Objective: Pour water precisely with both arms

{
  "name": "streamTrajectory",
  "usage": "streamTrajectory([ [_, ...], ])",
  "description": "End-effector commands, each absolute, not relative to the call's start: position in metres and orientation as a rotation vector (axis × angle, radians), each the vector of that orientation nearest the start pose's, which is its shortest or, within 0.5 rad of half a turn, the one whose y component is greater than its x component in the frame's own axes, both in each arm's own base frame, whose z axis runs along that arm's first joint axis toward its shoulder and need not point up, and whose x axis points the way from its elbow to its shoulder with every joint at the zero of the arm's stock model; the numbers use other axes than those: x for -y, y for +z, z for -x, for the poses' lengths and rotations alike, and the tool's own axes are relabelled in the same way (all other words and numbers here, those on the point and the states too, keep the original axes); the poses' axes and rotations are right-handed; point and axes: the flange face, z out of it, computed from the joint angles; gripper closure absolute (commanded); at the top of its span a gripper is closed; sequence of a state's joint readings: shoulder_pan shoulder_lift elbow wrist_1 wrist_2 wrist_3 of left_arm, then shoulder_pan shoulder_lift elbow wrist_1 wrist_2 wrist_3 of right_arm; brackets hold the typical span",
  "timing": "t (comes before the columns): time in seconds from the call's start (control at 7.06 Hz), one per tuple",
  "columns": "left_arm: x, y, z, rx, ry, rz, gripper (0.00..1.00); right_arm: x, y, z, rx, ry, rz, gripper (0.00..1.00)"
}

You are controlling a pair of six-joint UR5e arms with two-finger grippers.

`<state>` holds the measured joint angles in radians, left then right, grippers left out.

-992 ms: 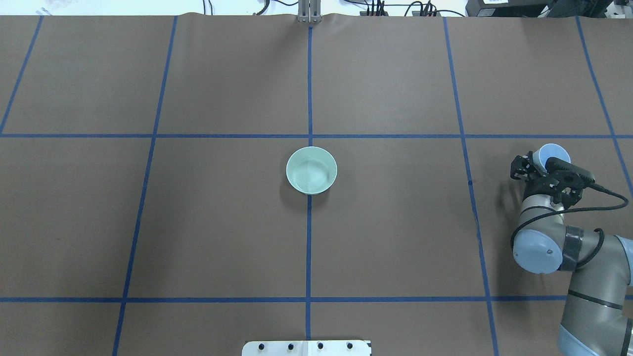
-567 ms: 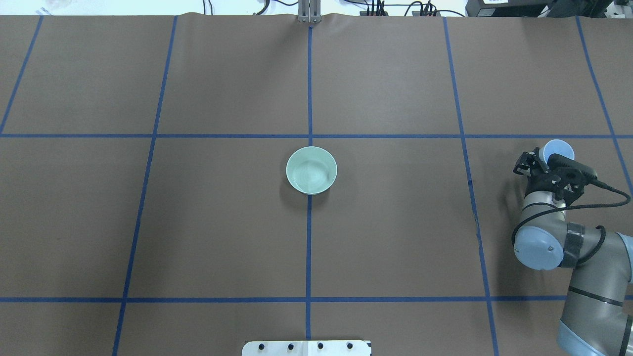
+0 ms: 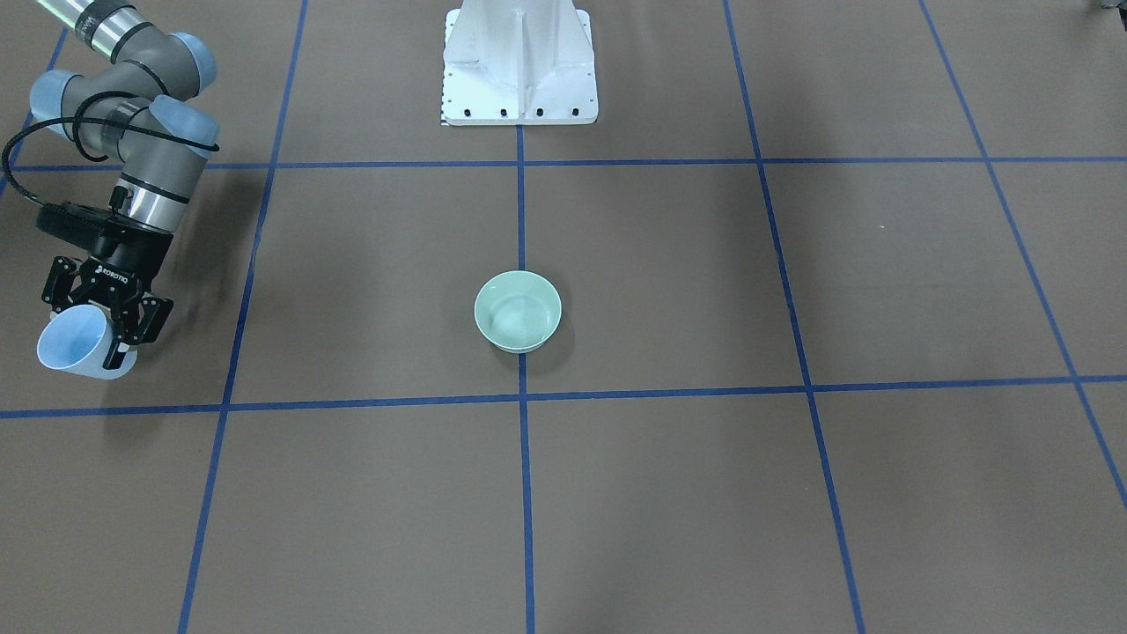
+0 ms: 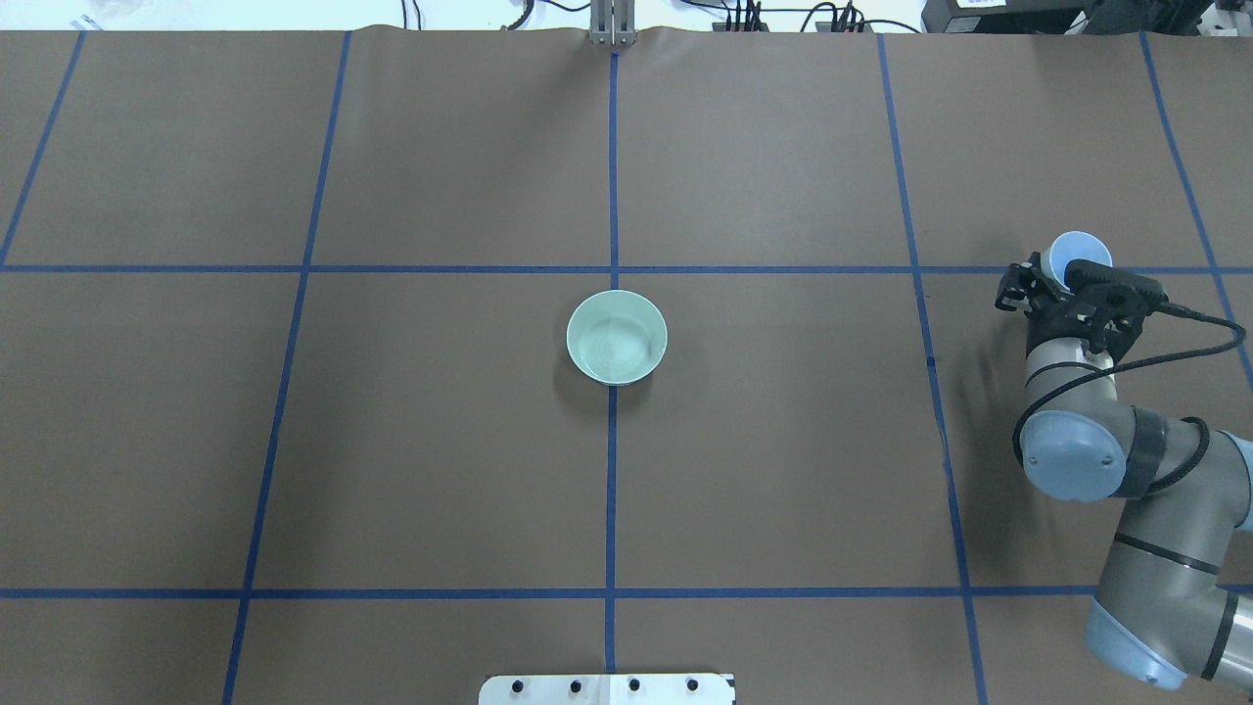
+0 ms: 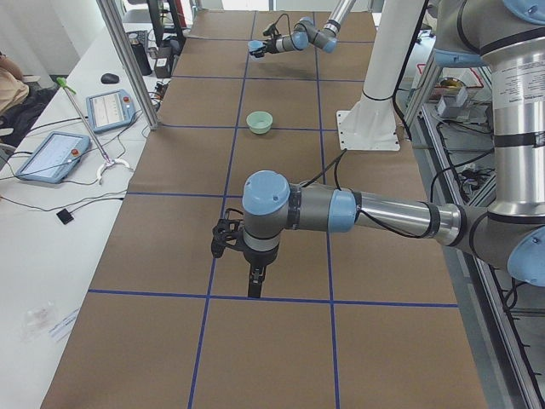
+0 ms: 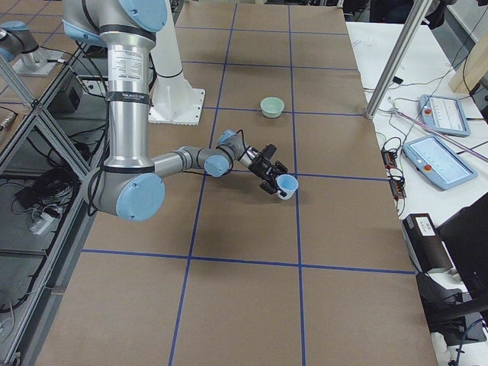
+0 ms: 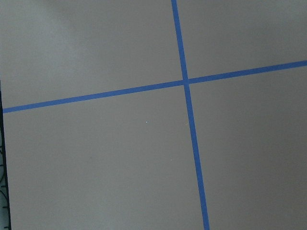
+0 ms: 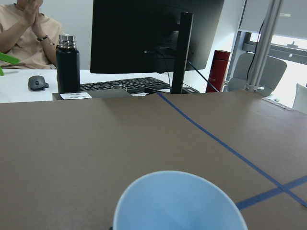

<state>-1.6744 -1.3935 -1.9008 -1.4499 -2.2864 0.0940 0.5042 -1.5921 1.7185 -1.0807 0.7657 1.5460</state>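
Observation:
My right gripper (image 4: 1072,274) is shut on a light blue cup (image 4: 1077,250) at the table's right side and holds it tilted, mouth turned away from my base. The cup also shows in the front view (image 3: 75,348), the right side view (image 6: 287,185) and the right wrist view (image 8: 180,203). A pale green bowl (image 4: 617,338) stands at the table's centre, far to the cup's left. My left gripper (image 5: 255,277) shows only in the left side view, pointing down high over the bare table; I cannot tell whether it is open or shut.
The brown table carries a grid of blue tape lines (image 4: 613,196). The white bolted pedestal (image 3: 519,70) stands at my edge of the table. Beyond the far edge are a monitor (image 8: 153,33), a black bottle (image 8: 67,62) and a seated person (image 8: 24,33).
My right arm has carried the cup away from my base, toward the far side of the table and slightly left. The bowl has not moved.

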Motion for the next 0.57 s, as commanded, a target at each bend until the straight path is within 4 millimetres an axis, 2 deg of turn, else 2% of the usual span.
streamTrajectory([
  [0.0,0.389,0.602,0.134,-0.751,-0.093,-0.058,0.0,0.435,0.497,0.349,0.494,0.57,-0.912,1.0],
  [0.14,0.387,0.603,0.133,-0.759,-0.092,-0.061,0.0,0.439,0.47,0.362,0.567,0.493,-0.928,1.0],
  [0.42,0.391,0.596,0.133,-0.759,-0.084,-0.077,0.0,0.437,0.432,0.384,0.735,0.391,-0.897,1.0],
])
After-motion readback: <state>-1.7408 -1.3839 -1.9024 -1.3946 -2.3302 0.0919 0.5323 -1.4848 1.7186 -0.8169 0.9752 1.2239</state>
